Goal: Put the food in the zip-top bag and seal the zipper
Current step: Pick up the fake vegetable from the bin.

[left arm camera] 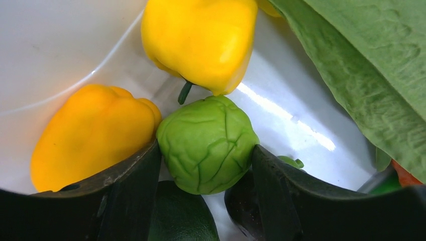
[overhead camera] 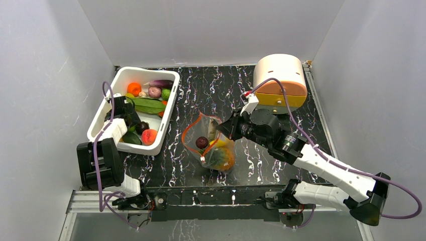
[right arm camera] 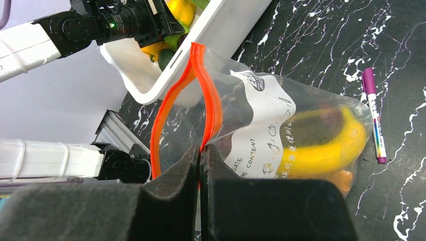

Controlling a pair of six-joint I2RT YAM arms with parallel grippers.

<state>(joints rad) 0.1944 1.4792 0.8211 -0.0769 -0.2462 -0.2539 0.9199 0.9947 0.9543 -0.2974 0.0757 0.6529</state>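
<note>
Centre of the top view: bag (overhead camera: 208, 145) upright and gaping, zipper (right arm camera: 171, 100) unsealed, parted in a loop. Pinched at the right side of its mouth by the right gripper (right arm camera: 201, 153), jaws closed tight on the zipper. Inside, lower right of the right wrist view: banana (right arm camera: 321, 150), with something dark and something orange beside it. Just right of the bag, lying flat: pen (right arm camera: 374, 115). Upper left of the top view: tub (overhead camera: 168, 109) with more food. Down in it, left gripper (left arm camera: 206, 150), narrowed against both sides of a green toy (left arm camera: 207, 135); one yellow pepper (left arm camera: 201, 40) just above, another to the left.
</note>
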